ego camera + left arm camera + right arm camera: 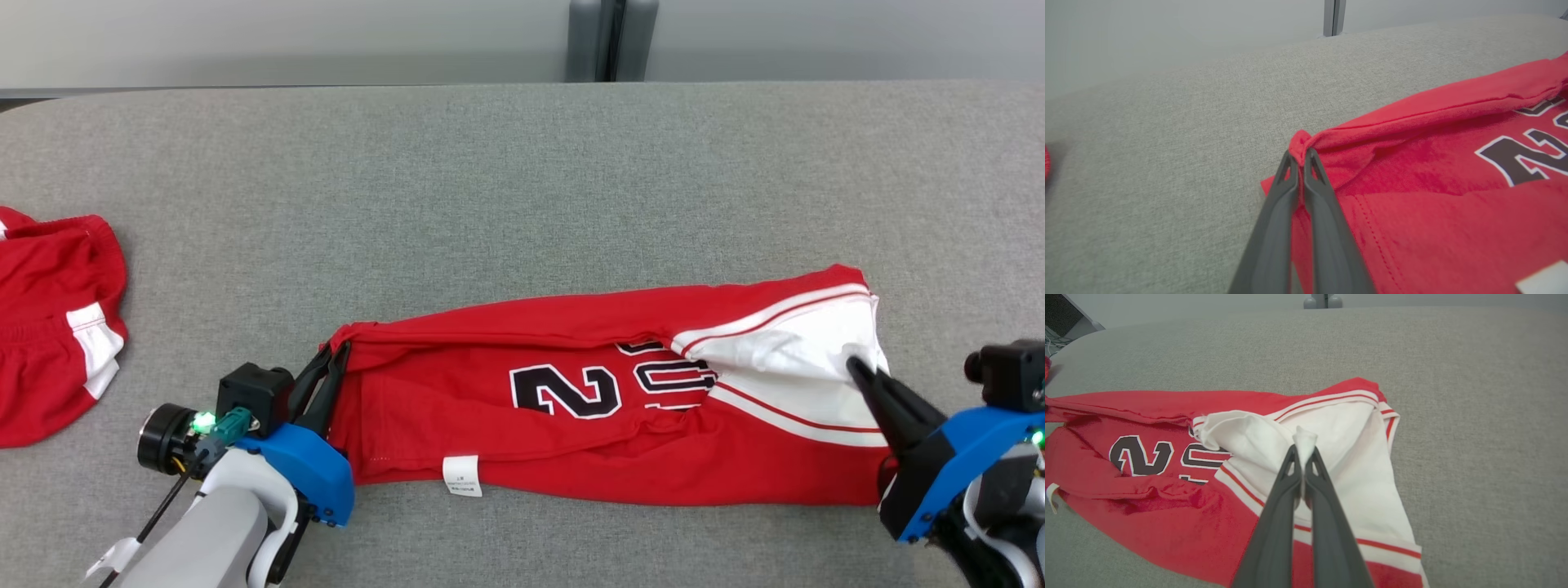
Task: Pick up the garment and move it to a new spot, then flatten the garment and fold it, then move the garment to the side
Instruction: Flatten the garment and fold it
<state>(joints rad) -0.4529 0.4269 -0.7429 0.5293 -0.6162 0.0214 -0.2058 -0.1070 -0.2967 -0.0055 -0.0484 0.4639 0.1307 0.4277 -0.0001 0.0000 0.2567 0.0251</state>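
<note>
A: How many garments were on the table point(490, 180)?

B: Two. The jersey point(571, 457) — red, with white panels trimmed in red stripes — lay stretched in a long band parallel to the near edge, running from left of the middle towards the right edge. A second red garment point(49, 327), with a white patch, lay bunched at the left edge, well apart from the first.

A: And the pincers?

B: Two as well, one at each end of the jersey. The left pincer point(336, 349) was clenched on a small bunch of red cloth at the jersey's far left corner; its fingers point(1274, 212) lay nearly together with the fabric nipped between their tips. The right pincer point(853, 363) was clamped on a pinch of the white panel point(1355, 465) at the right end, and a little peak of white cloth stood up between the tips.

A: Was the jersey flat?

B: Not quite. Its far long side was rolled over towards the middle, and a white flap lay folded across the lettering. One black numeral point(565, 390), a 2, showed whole; a second beside it was half covered by that flap.

A: Anything else?

B: One white label point(462, 476) — it stuck out at the near hem, towards the left end, resting on the table.
</note>
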